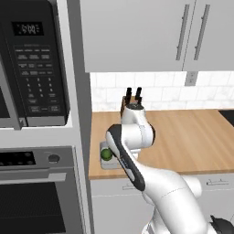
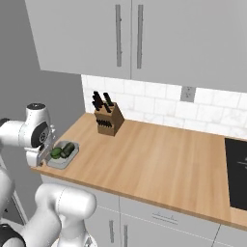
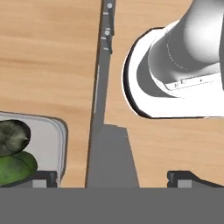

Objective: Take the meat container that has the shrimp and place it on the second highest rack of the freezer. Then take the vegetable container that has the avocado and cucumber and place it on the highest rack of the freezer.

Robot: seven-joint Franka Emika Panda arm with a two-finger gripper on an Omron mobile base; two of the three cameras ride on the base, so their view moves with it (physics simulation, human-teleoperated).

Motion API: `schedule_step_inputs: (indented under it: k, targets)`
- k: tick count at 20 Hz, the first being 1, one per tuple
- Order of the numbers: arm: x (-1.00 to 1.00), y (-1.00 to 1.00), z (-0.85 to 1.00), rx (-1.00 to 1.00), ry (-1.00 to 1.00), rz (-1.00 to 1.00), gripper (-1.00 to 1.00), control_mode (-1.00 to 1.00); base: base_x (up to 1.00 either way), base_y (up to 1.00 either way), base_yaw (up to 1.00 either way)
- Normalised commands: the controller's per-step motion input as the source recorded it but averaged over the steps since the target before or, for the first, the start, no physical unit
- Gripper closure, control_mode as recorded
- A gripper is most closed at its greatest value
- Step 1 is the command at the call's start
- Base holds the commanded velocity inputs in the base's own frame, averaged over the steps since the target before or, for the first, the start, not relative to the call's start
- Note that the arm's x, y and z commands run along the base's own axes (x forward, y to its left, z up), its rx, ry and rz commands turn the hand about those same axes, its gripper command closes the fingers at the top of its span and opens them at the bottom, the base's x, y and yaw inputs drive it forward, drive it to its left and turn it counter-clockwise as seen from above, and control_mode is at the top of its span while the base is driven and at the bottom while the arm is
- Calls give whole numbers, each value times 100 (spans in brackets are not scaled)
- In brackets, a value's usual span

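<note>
Vegetable container (image 3: 52,144) — just left of gripper (image 3: 116,177) fingertips

Wooden counter (image 2: 159,154) across middle of right base view. Knife block (image 2: 108,120) with black handles upright at back, near tiled wall (image 2: 159,108). Socket (image 2: 187,93) on tiles. Grey upper cabinets (image 2: 144,36) with bar handles on top. Black stove (image 2: 236,171) at right edge. Microwave (image 1: 34,64) upper left of left base view, oven (image 1: 36,196) below.

Matt pale wood-grain counter (image 2: 159,159), smooth light-grey plastic-looking tray (image 2: 61,162), dark wooden knife block (image 2: 108,120), glossy white tile backsplash (image 2: 159,108).
</note>
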Motion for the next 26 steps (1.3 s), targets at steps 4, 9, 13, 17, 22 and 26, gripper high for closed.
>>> schedule_step_inputs:
  k: [4,9,13,17,22,26]
  targets:
    - [16,2,-33,-8,-3,-17,-100,-100,0,0,0]
    - [29,0,-38,-3,0,-10,-100,-100,0,0,0]
    - [51,0,-32,0,0,-2,-100,-100,0,0,0]
    - [55,0,-32,0,0,0,-100,-100,0,0,0]
    - [50,4,-31,0,0,0,-100,-100,0,0,0]
    - [20,2,-21,0,1,-2,-100,-100,0,0,0]
